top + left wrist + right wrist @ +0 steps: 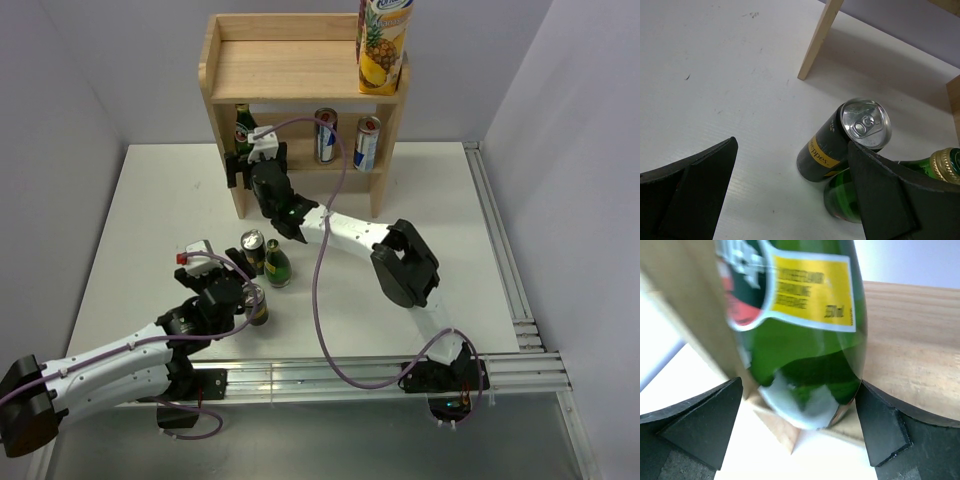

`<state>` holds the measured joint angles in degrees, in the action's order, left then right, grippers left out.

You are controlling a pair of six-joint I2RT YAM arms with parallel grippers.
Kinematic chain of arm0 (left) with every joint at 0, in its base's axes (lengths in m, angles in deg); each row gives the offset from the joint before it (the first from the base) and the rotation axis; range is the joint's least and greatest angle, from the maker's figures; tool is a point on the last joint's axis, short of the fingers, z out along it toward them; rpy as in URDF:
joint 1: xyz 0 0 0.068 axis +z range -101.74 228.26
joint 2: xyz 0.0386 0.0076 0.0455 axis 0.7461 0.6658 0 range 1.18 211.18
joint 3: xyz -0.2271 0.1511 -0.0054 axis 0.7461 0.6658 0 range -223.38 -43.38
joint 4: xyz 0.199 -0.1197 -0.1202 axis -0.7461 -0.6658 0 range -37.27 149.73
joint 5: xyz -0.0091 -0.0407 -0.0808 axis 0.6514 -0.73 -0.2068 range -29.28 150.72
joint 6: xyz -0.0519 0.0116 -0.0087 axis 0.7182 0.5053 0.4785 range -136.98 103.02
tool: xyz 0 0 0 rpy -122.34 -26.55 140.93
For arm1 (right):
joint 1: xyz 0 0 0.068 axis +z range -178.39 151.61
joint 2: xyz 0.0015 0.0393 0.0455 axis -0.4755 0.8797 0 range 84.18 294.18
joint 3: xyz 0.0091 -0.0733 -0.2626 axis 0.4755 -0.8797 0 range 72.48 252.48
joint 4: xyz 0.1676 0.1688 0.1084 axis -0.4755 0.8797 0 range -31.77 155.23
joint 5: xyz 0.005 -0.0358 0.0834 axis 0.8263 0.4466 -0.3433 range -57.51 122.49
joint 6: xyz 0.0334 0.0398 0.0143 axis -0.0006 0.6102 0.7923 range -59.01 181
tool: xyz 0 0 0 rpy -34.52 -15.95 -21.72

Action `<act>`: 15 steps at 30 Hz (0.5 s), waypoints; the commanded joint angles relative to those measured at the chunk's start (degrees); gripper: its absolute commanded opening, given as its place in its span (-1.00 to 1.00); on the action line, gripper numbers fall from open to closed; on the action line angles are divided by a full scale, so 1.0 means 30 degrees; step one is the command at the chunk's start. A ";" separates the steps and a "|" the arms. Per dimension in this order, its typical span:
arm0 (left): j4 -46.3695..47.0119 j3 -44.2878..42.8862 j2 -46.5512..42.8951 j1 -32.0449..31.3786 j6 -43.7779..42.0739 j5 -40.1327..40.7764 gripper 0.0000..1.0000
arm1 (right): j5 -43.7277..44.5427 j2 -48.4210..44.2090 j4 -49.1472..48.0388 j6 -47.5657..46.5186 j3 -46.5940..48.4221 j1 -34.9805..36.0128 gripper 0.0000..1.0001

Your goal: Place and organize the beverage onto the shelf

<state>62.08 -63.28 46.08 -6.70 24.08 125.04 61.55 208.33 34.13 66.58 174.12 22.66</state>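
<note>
shelf (280,65): pale wood | bottle (805,355): green, yellow label | can (822,152): black, yellow band

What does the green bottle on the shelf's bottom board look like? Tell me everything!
The green bottle looks like shiny dark-green glass, with a yellow label of small print and a red-and-white label beside it. It stands upright at the left end of the shelf's lower board, close to the side panel. The right gripper has its jaws open, one on each side of the bottle's base; whether they touch it is unclear.

Wooden shelf (300,70) upright; juice carton (383,45) on top; green bottle (243,125) on lower tier
</note>
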 commanded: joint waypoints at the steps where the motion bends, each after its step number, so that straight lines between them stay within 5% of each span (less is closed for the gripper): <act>1: 0.0418 0.0071 -0.0291 0.0068 -0.0298 0.0066 0.99 | 0.0011 -0.1805 -0.1313 -0.0514 -0.0453 0.0415 1.00; 15: 0.0359 0.0012 -0.0203 0.0068 -0.0268 0.0124 0.99 | 0.1358 -0.4384 -0.1841 -0.1071 -0.3208 0.1412 1.00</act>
<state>62.05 -63.26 45.88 -6.68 24.10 125.04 63.67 199.42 31.75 64.13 164.70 26.29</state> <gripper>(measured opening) 0.993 0.997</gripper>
